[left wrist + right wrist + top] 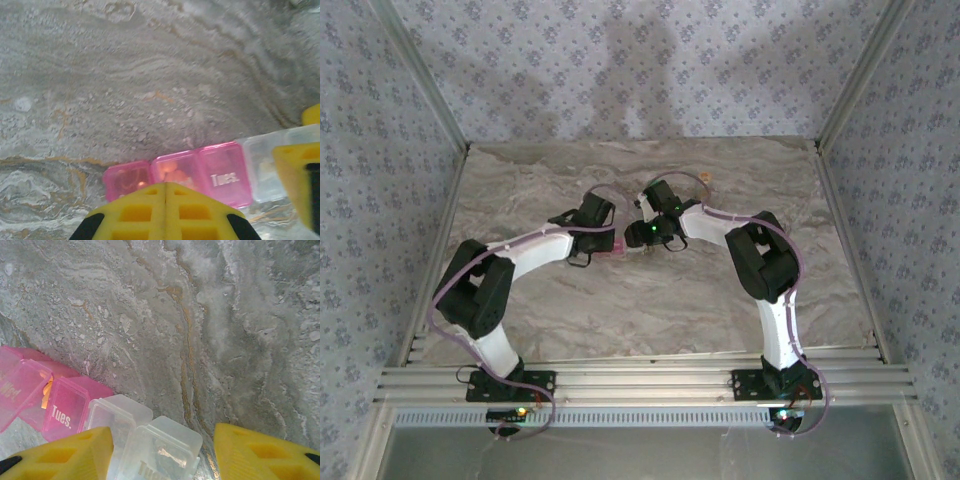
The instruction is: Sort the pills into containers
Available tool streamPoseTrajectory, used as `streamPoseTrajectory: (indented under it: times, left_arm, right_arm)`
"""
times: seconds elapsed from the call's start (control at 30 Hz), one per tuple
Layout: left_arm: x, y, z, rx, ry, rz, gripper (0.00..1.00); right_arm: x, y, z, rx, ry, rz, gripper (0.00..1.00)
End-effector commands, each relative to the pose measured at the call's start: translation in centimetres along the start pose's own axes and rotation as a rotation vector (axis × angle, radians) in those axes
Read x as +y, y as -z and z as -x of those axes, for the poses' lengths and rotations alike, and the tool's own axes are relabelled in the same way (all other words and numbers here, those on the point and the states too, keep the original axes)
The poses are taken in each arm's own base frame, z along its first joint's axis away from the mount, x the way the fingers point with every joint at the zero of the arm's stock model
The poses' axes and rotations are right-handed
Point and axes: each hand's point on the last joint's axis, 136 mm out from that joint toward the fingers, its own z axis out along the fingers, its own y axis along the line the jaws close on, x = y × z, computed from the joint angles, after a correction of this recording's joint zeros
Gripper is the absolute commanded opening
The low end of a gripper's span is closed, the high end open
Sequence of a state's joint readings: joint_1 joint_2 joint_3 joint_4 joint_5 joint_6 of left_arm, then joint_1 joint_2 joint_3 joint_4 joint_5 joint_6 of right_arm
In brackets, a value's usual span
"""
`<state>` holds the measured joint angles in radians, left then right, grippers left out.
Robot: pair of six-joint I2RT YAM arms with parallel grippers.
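The pink-and-clear strip pill case lies mid-table, where both arms meet. In the left wrist view my left gripper is shut with its yellow fingers pressed together, just over the pink compartments. Orange pills show through the pink lid beside the one marked "Tues.". In the right wrist view my right gripper is open, its fingers standing either side of the clear compartments, whose lids are shut. The right-hand finger stands apart from the case. The pink end runs off to the left.
The marbled table stretches around the case. A small pale object lies near the back edge. Patterned walls close in the left, right and back. The other arm's yellow finger shows at the right of the left wrist view.
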<state>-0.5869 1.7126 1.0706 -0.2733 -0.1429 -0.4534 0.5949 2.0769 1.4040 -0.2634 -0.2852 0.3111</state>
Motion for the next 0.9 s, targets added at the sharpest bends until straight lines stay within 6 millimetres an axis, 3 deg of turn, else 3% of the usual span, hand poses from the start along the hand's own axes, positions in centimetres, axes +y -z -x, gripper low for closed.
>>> streamPoseTrajectory:
  times: [0.0, 0.4, 0.57, 0.73, 0.87]
  left_arm:
    - [-0.9, 0.7, 0.7, -0.001, -0.028, -0.012, 0.00]
    - [-0.7, 0.3, 0.4, 0.013, -0.032, 0.006, 0.00]
    - [-1.0, -0.7, -1.4, 0.041, -0.003, -0.033, 0.00]
    - [0.1, -2.9, -3.9, 0.081, 0.019, -0.005, 0.00]
    - [0.1, -3.8, -4.6, 0.102, 0.022, 0.000, 0.00]
  right_arm:
    - [-3.0, -1.3, -4.2, 0.124, -0.046, -0.101, 0.57]
    - [-2.9, -1.4, -4.1, 0.127, -0.044, -0.094, 0.57]
    - [-2.9, -1.6, -4.2, 0.132, -0.045, -0.092, 0.57]
    - [-3.0, -1.6, -4.2, 0.132, -0.047, -0.090, 0.57]
    - [-3.0, -1.6, -4.3, 0.134, -0.046, -0.090, 0.57]
